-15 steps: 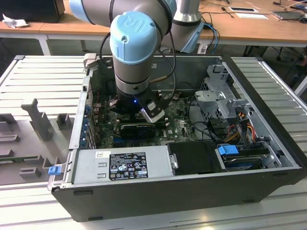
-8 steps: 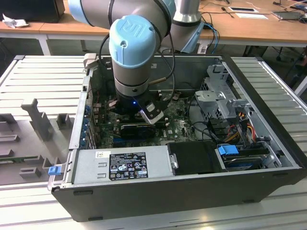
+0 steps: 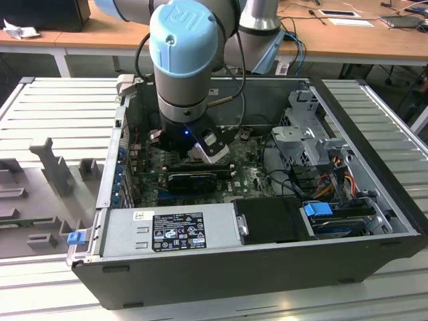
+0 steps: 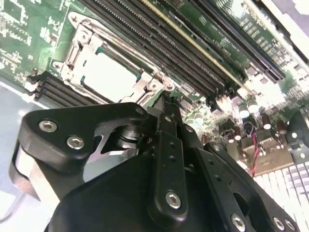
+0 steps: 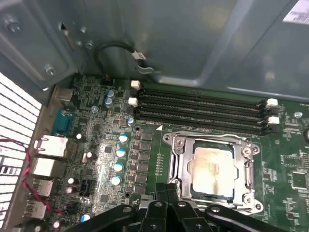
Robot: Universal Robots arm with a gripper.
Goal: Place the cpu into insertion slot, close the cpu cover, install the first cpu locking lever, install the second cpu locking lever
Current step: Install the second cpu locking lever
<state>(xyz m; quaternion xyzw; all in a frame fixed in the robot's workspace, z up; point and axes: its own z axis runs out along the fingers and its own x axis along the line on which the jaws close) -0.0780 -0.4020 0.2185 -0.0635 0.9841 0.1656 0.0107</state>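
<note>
Motherboard (image 5: 96, 145), seemingly inside metal case (image 3: 374, 221).

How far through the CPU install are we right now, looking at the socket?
Done: the cpu sits in the insertion slot, and the cpu cover lies flat, framing it, in both wrist views. In hand: the gripper sits right at the socket's edge, fingers together, carrying nothing visible. Left: I cannot tell from these views whether either locking lever is latched, so treat both as unconfirmed.
</note>
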